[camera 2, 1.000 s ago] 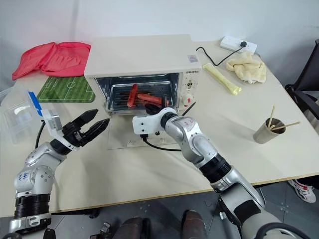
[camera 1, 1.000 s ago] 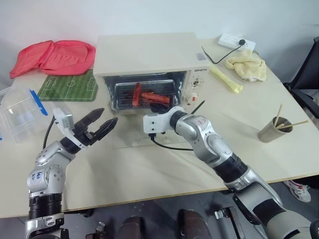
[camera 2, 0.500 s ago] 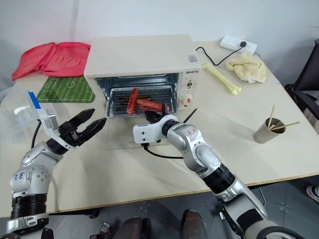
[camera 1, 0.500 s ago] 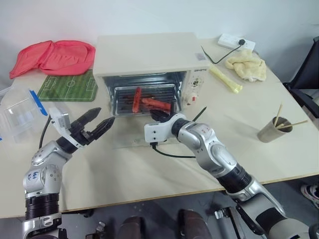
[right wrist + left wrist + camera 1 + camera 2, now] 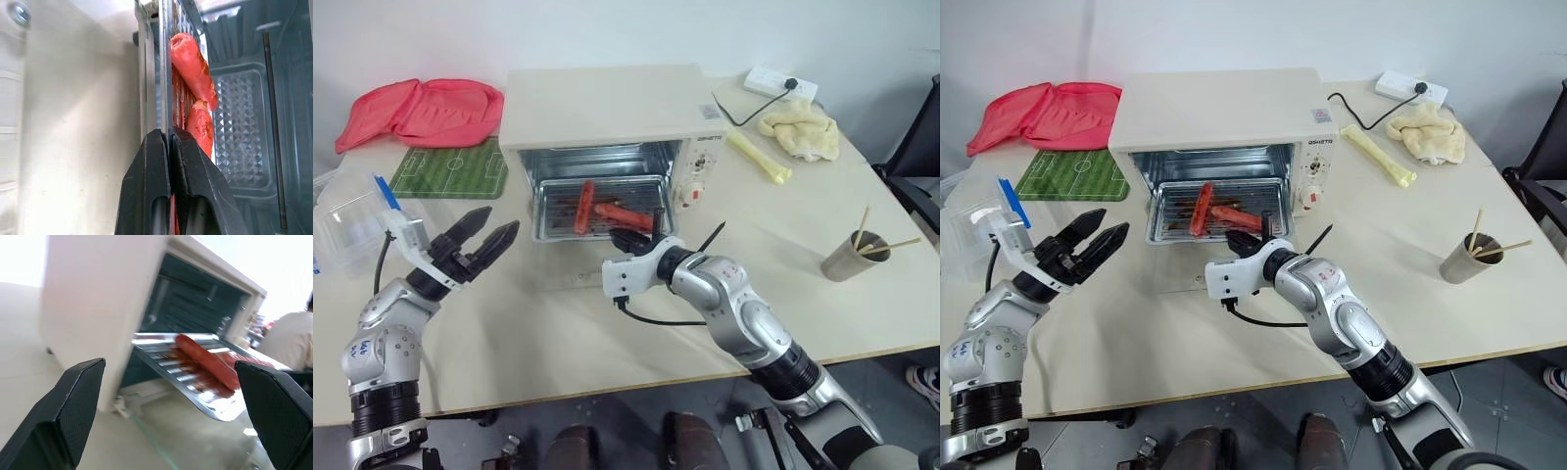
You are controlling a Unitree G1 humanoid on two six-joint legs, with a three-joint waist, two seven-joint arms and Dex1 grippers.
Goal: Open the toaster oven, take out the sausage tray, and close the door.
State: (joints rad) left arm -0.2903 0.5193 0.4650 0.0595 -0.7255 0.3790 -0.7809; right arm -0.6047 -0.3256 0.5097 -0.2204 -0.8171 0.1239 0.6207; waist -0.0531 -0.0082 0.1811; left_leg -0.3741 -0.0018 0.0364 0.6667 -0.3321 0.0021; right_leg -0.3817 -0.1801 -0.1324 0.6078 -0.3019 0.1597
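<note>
The cream toaster oven [image 5: 607,103] stands at the back of the table. Its glass door [image 5: 570,276] lies folded down flat in front of it. The silver sausage tray [image 5: 553,211], with two red sausages [image 5: 607,208] on its rack, sticks partly out of the oven mouth. My right gripper [image 5: 625,238] is shut on the tray's front rim, and the right wrist view shows both fingers [image 5: 146,186] pinching that thin metal edge. Off to the left of the oven, my left gripper [image 5: 499,220] hangs open, holding nothing. The tray [image 5: 195,387] shows between its fingers [image 5: 73,401] in the left wrist view.
A red bag [image 5: 421,108] and a green football mat [image 5: 450,166] lie at the back left, with a clear plastic box [image 5: 347,220] at the left edge. A yellow cloth [image 5: 798,127], a power strip [image 5: 778,83] and a cup with sticks [image 5: 852,257] are on the right. A person [image 5: 288,342] sits beyond.
My right gripper has drawn back toward me with the tray's rim in it, so the tray has slid further out of the oven. The left gripper drifted slightly left, still open.
</note>
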